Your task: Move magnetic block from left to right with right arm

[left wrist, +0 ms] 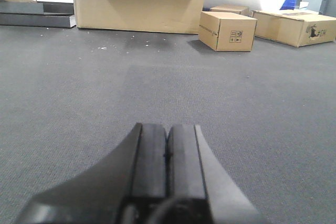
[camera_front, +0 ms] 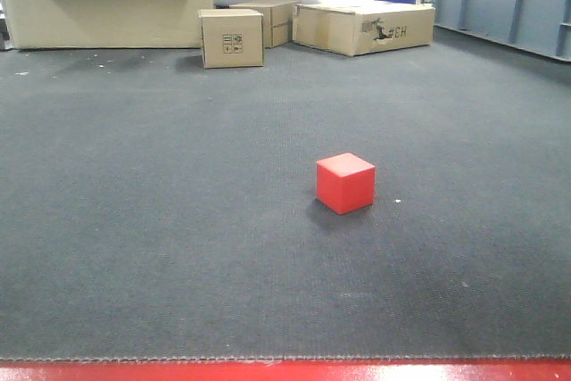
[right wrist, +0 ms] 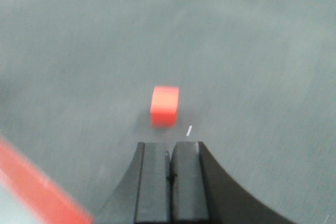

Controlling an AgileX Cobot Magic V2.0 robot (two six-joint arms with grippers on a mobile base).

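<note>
magnetic block (camera_front: 344,182) on carpet (camera_front: 134,202) | cardboard boxes (camera_front: 232,37) far behind

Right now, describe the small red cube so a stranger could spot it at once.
Find the wide dark grey carpet with tan cardboard boxes along its far side. The small bright-red matte cube sits alone on it, near the glossy red front edge. It is the only red object on the carpet.

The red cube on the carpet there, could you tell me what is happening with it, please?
Nothing is holding the magnetic block at this moment; it sits alone on the dark carpet. The right tool is shut and pointed at it from a little way off, not touching. The left tool is also shut and holds nothing. Cardboard boxes stand far behind.
</note>
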